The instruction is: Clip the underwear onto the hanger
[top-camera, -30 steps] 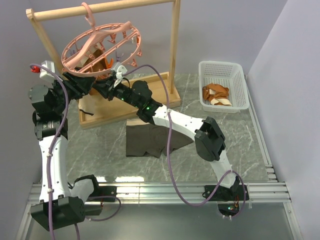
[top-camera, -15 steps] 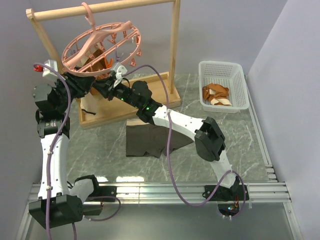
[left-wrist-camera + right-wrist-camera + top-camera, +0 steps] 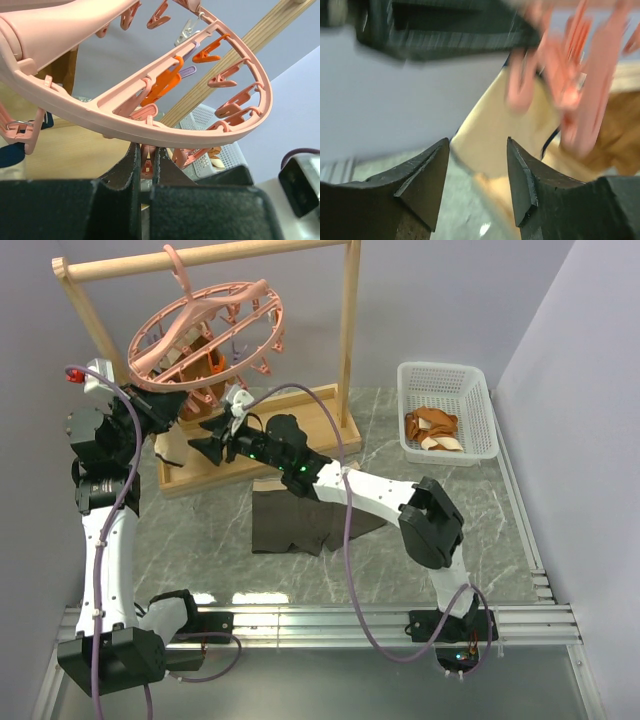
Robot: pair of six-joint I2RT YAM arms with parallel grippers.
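Grey marbled table [image 3: 190,540], pale lilac walls on 3 sides. The underwear [image 3: 300,520] lay flat on the table mid-scene, just near of the wooden rack [image 3: 347,350]. The hanger [image 3: 205,335] hung tilted from the rack's bar, far left. The left gripper [image 3: 145,150] was pinched on 1 pink clip under the ring. The right gripper [image 3: 477,141] sat close beside it, jaws apart. A white basket [image 3: 480,410] stood far right.
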